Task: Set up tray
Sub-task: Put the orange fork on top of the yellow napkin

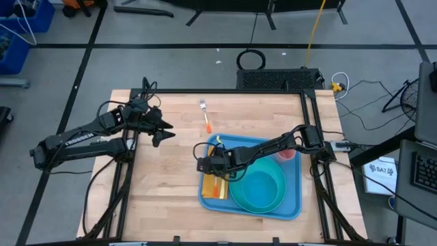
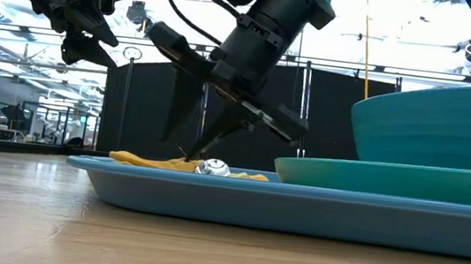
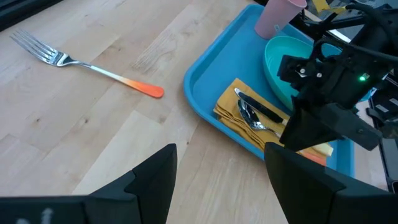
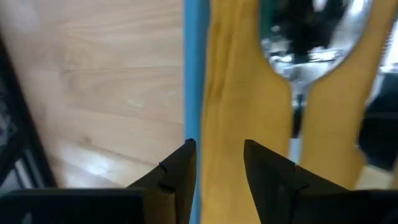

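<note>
My left gripper (image 1: 158,131) hangs over the bare wood at about nine o'clock on the table (image 1: 164,198), fingers spread wide with nothing between them, waiting. Just past it, toward twelve o'clock, lies the one fork (image 1: 205,116) with its orange handle, not yet on the tray.

The tray (image 1: 290,208) sits at about four o'clock on the table. My right gripper (image 1: 214,166) is down over the tray's nine o'clock end, above the yellow napkin (image 3: 233,102); its fingers (image 4: 177,171) show a narrow gap that lies over the napkin just inside the tray's rim, and they hold nothing that I can see.

The step in hand looks like laying the cutlery on the napkin. To do it well I judge I should keep the spoon (image 3: 252,118) straight and square to the tray's edge, lift clear without dragging the cloth, and leave room beside the spoon for the fork.

Count: one tray, one napkin, one spoon, one dark-handled piece (image 3: 261,107) beside it that I cannot name, one fork, one teal bowl (image 1: 263,184), one pink cup (image 1: 287,154).
</note>
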Available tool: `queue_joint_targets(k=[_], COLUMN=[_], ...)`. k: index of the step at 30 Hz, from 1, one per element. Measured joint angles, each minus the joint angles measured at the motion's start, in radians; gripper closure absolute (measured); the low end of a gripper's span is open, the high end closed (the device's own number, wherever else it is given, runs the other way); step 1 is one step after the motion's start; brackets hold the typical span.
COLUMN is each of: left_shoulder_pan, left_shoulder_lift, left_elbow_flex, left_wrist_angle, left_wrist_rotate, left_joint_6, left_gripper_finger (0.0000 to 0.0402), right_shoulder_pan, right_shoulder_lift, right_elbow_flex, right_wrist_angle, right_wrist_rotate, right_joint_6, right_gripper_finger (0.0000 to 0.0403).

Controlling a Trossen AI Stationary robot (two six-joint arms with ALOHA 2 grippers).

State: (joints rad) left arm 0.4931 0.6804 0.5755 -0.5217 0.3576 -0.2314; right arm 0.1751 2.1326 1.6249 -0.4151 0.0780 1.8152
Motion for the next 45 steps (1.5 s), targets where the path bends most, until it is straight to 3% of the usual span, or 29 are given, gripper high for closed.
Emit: queue_joint_targets(k=[4,9,12,15,21,24,29,37,40,45], left_shoulder_pan=[0.0,0.0,0.0,0.0,0.0,0.0,0.0,0.0,0.0,0.0], left_shoulder_lift=[0.0,0.0,0.0,0.0,0.0,0.0,0.0,0.0,0.0,0.0], left_elbow_flex=[0.0,0.0,0.0,0.0,0.0,0.0,0.0,0.0,0.0,0.0], left_wrist_angle=[0.0,0.0,0.0,0.001,0.0,-0.001,-0.001,-0.002,-0.002,-0.001], left_wrist_rotate=[0.0,-0.001,-0.001,-0.001,-0.032,-0.049,-0.055,-0.055,-0.055,-0.077], left_joint_6=[0.0,0.0,0.0,0.0,-0.016,-0.018,-0.033,-0.04,-0.039,-0.038], left_gripper_finger=[0.0156,0.0156,0.0156,0.0156,0.0156,0.0156,0.0156,0.0156,0.0156,0.0156], right_shoulder_pan=[-0.004,-0.035,-0.077,-0.132,-0.266,-0.329,-0.457,-0.522,-0.552,-0.576], right_shoulder_lift=[0.0,-0.019,-0.042,-0.045,-0.044,-0.045,-0.044,-0.062,-0.062,-0.063], right_elbow_flex=[0.0,0.0,-0.001,0.001,0.0,0.001,0.0,0.017,0.058,0.118], right_wrist_angle=[0.07,0.205,0.287,0.476,0.887,0.99,0.859,0.499,0.362,0.194], right_wrist_rotate=[0.008,0.134,0.243,0.309,0.309,0.288,0.064,0.03,-0.024,-0.085], right_joint_6=[-0.008,-0.091,-0.252,-0.456,-0.756,-0.786,-0.708,-0.771,-0.81,-0.909], right_gripper_finger=[0.0276,0.0275,0.0278,0.0281,0.0284,0.0292,0.031,0.0332,0.0313,0.0246])
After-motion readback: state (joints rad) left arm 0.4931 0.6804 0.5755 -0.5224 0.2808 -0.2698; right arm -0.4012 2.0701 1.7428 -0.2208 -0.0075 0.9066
